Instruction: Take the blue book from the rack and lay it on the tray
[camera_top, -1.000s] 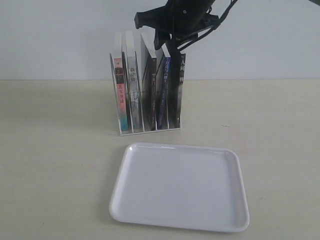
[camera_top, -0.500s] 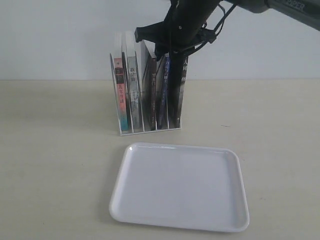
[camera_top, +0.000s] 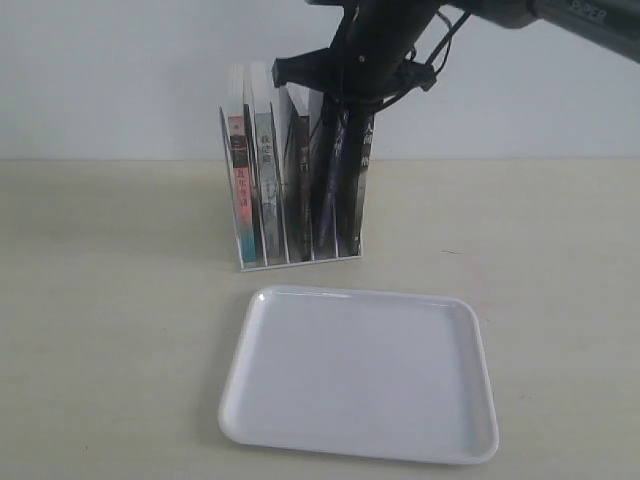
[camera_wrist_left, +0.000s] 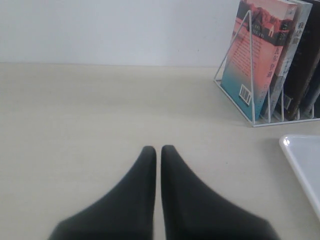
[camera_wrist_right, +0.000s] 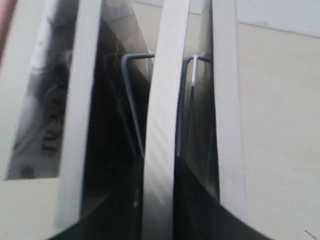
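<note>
A pale tabletop (camera_top: 110, 300) stood before a plain white wall. Toward the back of it sat the rack (camera_top: 243, 262), a small white wire stand with upright dividers, filled with thin books standing on end, spines facing the camera. A pink-spined book (camera_top: 240, 190) filled the leftmost slot in the exterior view. The blue book (camera_top: 327, 200) stood upright in the rack, in the fourth slot from the left, with a darker book on either side.

The right gripper (camera_top: 337, 112) reached down from above onto the top of the blue book, its black arm and cables crossing the upper part of the exterior view. In the right wrist view, the two dark fingers (camera_wrist_right: 197, 210) sat on either side of the book's white page edge, one against each face, so the jaws were pinching the blue book near its top. Wire dividers and the pale edges of neighbouring books showed close on both sides.

The tray (camera_top: 300, 440), flat, white and low-rimmed with rounded corners, lay on the tabletop in front of the rack, near it but not touching.

The left gripper (camera_wrist_left: 156, 150) hung low over bare tabletop, well to the side of the rack, its black jaws pressed together with nothing between them.
</note>
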